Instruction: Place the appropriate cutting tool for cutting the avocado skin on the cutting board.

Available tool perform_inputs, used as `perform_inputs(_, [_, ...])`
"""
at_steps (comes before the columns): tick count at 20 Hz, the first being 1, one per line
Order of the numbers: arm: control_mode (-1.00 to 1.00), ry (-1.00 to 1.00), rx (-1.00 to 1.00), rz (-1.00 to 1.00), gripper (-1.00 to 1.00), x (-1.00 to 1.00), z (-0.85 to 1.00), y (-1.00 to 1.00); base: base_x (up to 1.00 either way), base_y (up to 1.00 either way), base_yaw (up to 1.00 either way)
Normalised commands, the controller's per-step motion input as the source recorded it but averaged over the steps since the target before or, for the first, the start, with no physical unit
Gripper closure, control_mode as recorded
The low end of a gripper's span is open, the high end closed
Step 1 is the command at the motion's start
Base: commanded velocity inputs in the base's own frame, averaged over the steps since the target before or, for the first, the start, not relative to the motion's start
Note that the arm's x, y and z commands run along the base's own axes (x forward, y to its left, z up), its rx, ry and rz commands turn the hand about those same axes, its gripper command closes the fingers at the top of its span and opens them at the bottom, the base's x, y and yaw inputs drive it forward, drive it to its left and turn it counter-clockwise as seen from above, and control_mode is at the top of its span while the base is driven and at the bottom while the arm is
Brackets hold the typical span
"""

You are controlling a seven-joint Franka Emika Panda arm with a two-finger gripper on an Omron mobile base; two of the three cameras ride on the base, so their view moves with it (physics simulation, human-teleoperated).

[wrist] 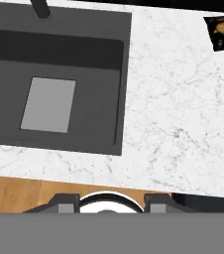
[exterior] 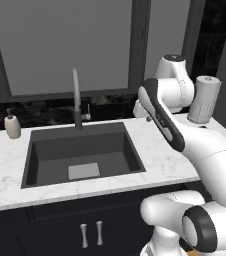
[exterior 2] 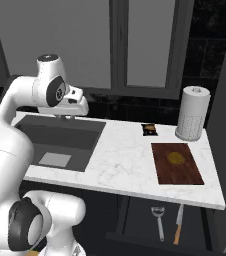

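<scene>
One avocado (exterior 2: pixel 175 158) on one cutting board (exterior 2: pixel 177 163), two utensils in the drawer (exterior 2: pixel 140 220); jaws' opening unclear.

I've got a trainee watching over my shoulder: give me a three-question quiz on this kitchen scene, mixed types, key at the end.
1. True or false: the avocado lies on the cutting board.
2. Multiple choice: the open drawer under the counter holds A) a peeler and a knife; B) a soap bottle; C) a paper towel roll.
3. Fill in: the small dark packet with yellow marks lies on the counter between the board and the ____.

Key
1. True.
2. A.
3. Back wall.
</scene>
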Motion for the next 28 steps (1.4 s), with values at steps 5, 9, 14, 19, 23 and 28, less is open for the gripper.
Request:
perform_inputs(5, [-1.0,-0.02,0.01,-0.01,-1.0,-0.39,-0.03,-0.05,0.0,0.0,0.0])
perform_inputs(9, [-1.0,-0.05,0.1,-0.11,-1.0,-0.63,-0.14,-0.57,0.0,0.0,0.0])
perform_inputs(14, [-1.0,0.07,0.1,-0.03,-1.0,-0.34,-0.41,-1.0,0.0,0.0,0.0])
perform_inputs(19, [-1.0,0.02,-0.14,0.09,-1.0,-0.29,-0.95,-1.0,0.0,0.0,0.0])
perform_inputs(23, [-1.0,0.12,-0.08,0.08,-1.0,-0.26,-0.83,-1.0,0.0,0.0,0.0])
perform_inputs(28, [-1.0,0.14,-0.03,0.08,-1.0,-0.28,-0.74,-1.0,0.0,0.0,0.0])
